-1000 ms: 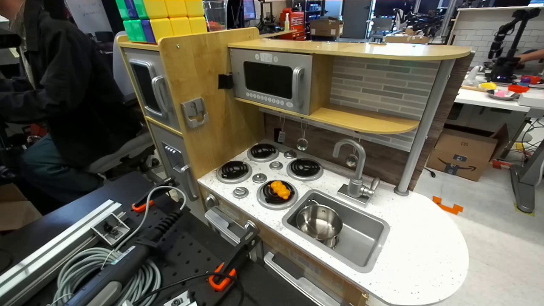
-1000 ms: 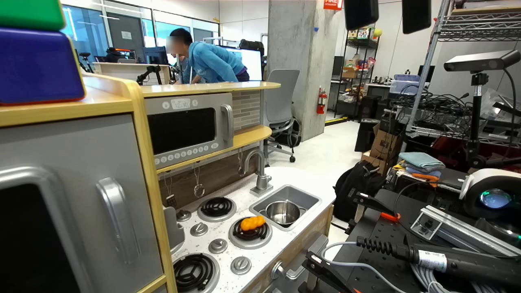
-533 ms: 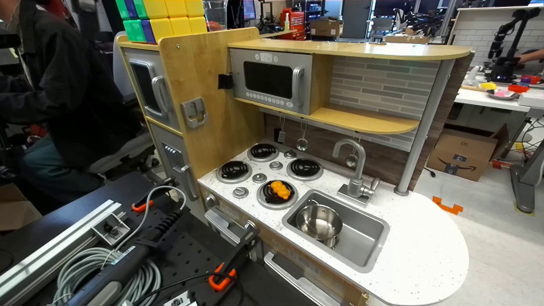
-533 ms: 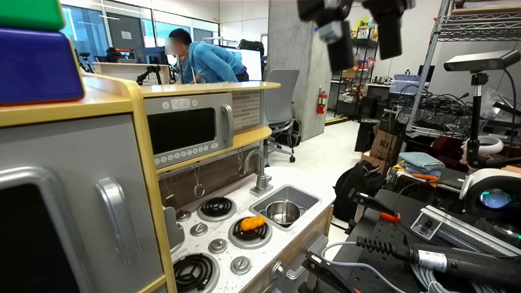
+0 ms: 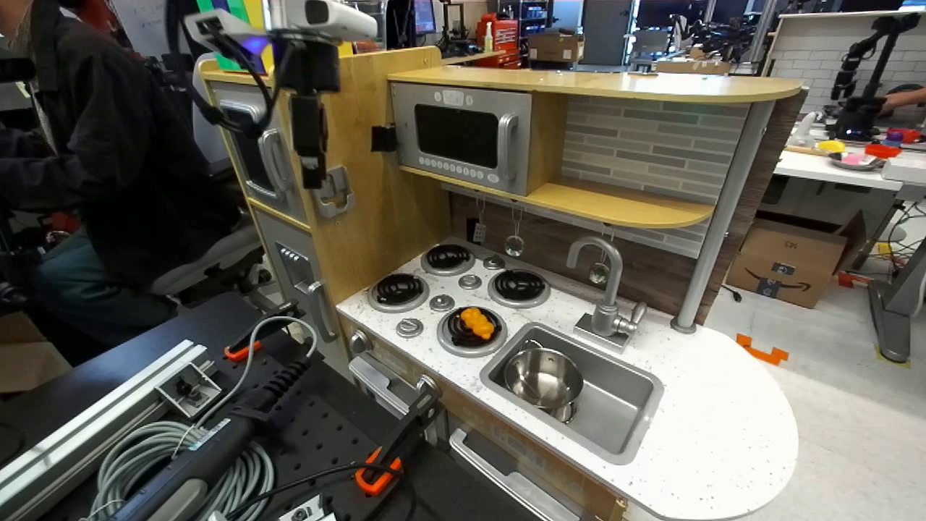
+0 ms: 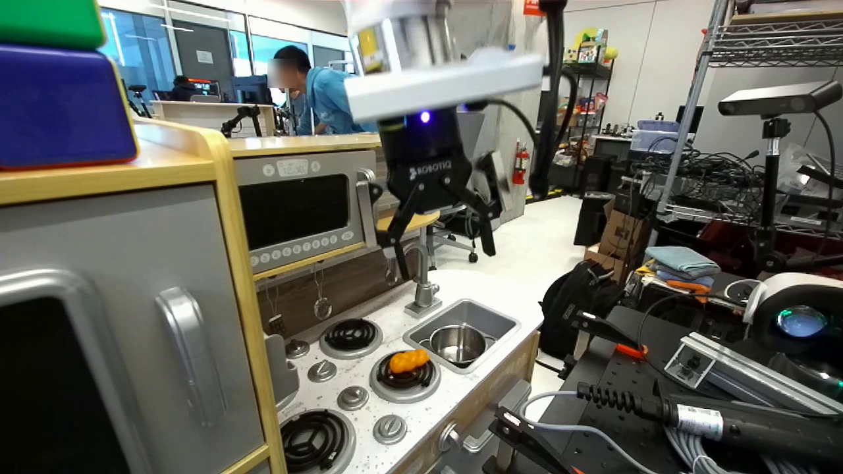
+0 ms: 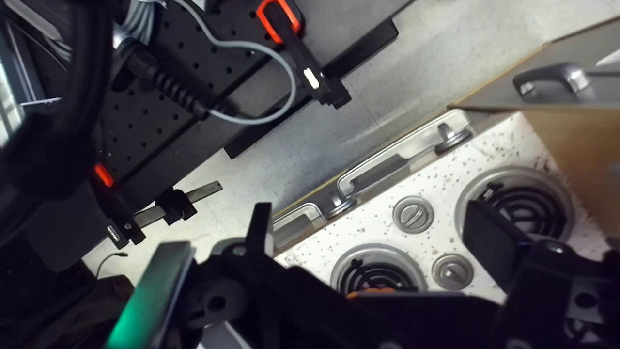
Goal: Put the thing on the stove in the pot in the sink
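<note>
The orange thing (image 5: 477, 323) lies on the burner nearest the sink, on the white stove (image 5: 463, 298). It shows in both exterior views (image 6: 408, 361); in the wrist view only a sliver of the orange thing (image 7: 380, 290) shows above my gripper's dark body. The silvery pot (image 5: 542, 380) stands in the sink (image 5: 615, 405), toward the stove side; the pot also shows in an exterior view (image 6: 458, 343). My gripper (image 6: 448, 262) is open and empty, high above the counter, pointing down. In the wrist view my gripper's (image 7: 369, 213) fingers stand wide apart over the stove.
A silver faucet (image 5: 611, 278) rises behind the sink. A microwave (image 5: 463, 134) and wooden shelf (image 5: 622, 202) overhang the back. A tall wooden panel (image 5: 362, 181) stands left of the stove. A black cart (image 5: 325, 420) with cables and clamps stands in front.
The arm and gripper have come down into both exterior views, from only fingertips at the top edge of an exterior view. The orange thing and the pot have not moved.
</note>
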Controlling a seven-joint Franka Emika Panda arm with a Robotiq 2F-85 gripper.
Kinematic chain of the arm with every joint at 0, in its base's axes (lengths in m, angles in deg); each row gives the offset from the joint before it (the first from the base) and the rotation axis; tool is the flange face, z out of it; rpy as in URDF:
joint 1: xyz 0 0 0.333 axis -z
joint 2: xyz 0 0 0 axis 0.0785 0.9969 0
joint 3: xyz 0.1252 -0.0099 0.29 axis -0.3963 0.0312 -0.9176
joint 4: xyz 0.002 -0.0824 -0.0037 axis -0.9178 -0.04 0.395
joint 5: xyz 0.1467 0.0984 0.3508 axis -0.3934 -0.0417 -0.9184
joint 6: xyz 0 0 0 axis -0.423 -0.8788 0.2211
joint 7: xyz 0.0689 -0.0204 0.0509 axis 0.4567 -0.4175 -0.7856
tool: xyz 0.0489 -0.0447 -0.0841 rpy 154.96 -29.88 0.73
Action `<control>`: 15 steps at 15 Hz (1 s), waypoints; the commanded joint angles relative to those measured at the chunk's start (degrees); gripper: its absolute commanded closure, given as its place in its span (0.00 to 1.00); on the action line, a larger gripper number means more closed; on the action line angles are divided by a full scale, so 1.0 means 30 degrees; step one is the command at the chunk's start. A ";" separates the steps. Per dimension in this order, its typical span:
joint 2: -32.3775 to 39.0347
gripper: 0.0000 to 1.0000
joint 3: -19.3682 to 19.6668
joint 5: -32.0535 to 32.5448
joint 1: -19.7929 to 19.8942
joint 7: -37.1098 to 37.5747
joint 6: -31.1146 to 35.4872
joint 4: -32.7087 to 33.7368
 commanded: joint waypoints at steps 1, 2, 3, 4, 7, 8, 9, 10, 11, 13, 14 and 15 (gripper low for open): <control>0.4378 0.00 0.2428 0.1014 -0.0602 0.2653 0.0720 0.2961; 0.4626 0.00 0.2809 0.0238 -0.0563 0.2169 0.0144 0.3394; 0.3231 0.00 0.2725 0.0208 -0.0929 0.1422 0.0692 0.1749; 0.4039 0.00 0.3174 0.0168 -0.0890 0.1407 0.0691 0.2338; 0.4800 0.00 0.3480 0.0128 -0.0921 0.1457 0.0672 0.3105; 0.4780 0.00 0.3465 0.0130 -0.0981 0.1531 0.0663 0.3156; 0.4767 0.00 0.3449 0.0136 -0.1045 0.1609 0.0657 0.3187; 0.4767 0.00 0.3442 0.0139 -0.1080 0.1647 0.0656 0.3209; 0.4767 0.00 0.3440 0.0139 -0.1091 0.1658 0.0656 0.3218; 0.5600 0.00 0.3617 -0.0120 -0.1084 0.1931 0.3329 0.3234; 0.6156 0.00 0.3801 0.0000 -0.1125 0.1785 0.4118 0.3396; 0.6628 0.00 0.4007 0.0196 -0.1122 0.1502 0.5775 0.3279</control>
